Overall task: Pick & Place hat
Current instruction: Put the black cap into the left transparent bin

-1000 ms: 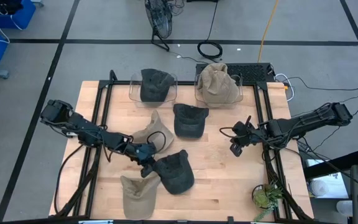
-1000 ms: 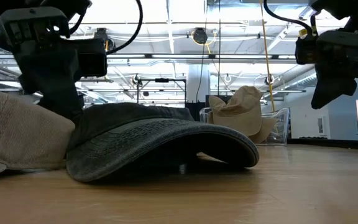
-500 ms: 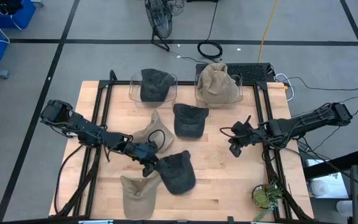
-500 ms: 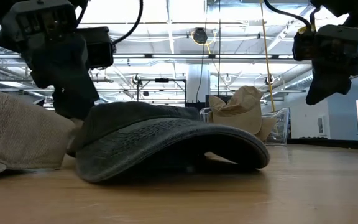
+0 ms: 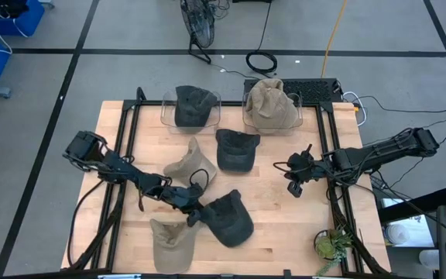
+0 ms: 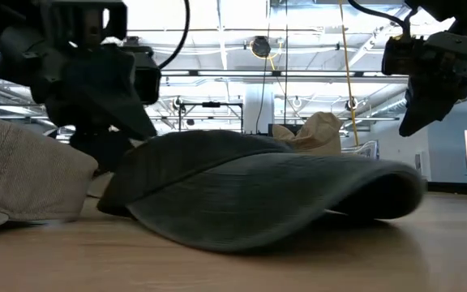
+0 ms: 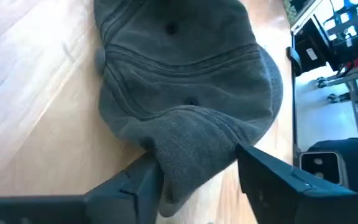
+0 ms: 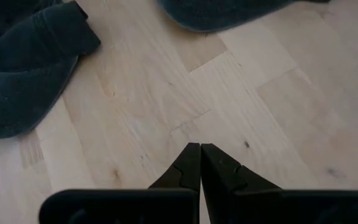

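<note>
A dark grey hat (image 5: 228,221) lies on the wooden table near its front edge, crown up, brim toward the near right (image 6: 298,203). My left gripper (image 5: 197,215) is at the hat's rear, slanting down from the left. It is open, with the back of the crown between its fingers (image 7: 197,174). My right gripper (image 5: 293,188) hangs shut above bare wood at the right (image 8: 200,149), holding nothing. My left gripper has its two fingers on either side of the bunched back of the crown (image 7: 185,140). One finger (image 7: 143,180) lies against the cloth there. The fingers come slanting down from the table's left. The hat rests on the table.
A beige hat (image 5: 173,244) lies just left of the dark one, at the front edge. A second beige hat (image 5: 192,163) and another dark hat (image 5: 237,149) lie mid-table. At the back, two clear bins hold a dark hat (image 5: 192,107) and a beige one (image 5: 271,105).
My left gripper has moved toward the table's right and near edges, against the dark hat. The hat has slid the same way along the table and turned a little. My right gripper has rolled slightly at the wrist and stayed in place.
</note>
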Motion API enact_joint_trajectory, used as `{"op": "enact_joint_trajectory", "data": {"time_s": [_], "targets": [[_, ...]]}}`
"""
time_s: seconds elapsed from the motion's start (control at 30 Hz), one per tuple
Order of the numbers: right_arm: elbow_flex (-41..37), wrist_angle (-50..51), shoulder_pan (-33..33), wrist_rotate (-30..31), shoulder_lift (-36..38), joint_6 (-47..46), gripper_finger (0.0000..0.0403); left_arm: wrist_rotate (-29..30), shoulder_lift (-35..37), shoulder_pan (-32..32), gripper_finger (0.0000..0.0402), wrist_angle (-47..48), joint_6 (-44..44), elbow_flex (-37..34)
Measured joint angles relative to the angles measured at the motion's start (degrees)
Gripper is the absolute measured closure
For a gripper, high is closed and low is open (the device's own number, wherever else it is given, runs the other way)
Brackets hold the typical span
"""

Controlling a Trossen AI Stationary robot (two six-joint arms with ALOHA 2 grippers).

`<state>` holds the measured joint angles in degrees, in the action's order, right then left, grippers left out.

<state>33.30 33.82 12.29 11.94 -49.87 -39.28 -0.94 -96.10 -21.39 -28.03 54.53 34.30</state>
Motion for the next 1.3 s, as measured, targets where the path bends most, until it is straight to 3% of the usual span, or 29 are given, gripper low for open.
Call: {"op": "enact_joint_trajectory", "data": {"time_s": [0.1,0.3,0.43,0.53,0.9,1.17,1.3], "targets": [[0.0,-0.2,0.0,0.0,0.0,1.7,0.0403,0.0,-2.2,-0.4,0.0249,-0.2,-1.8,2.5],[0.0,-0.8,0.0,0.0,0.0,4.5,0.0403,-1.2,-6.5,-0.5,0.0385,0.0,-0.7,7.8],[0.0,-1.1,0.0,0.1,0.0,5.7,0.0403,3.8,-6.4,0.4,0.0391,2.3,2.7,11.9],[0.0,-1.2,0.0,0.1,0.0,6.2,0.0403,6.7,-4.2,1.5,0.0395,9.6,0.4,16.8],[0.0,-3.8,0.0,0.2,0.0,9.0,0.0403,13.1,1.4,8.6,0.0398,55.6,-18.3,46.7],[0.0,-9.6,0.0,3.3,0.0,9.9,0.0403,12.4,1.4,19.2,0.0398,72.5,-38.1,65.8],[0.0,-13.6,-0.8,3.3,-0.5,9.7,0.0403,7.4,1.3,26.8,0.0399,79.9,-46.6,71.4]]}}
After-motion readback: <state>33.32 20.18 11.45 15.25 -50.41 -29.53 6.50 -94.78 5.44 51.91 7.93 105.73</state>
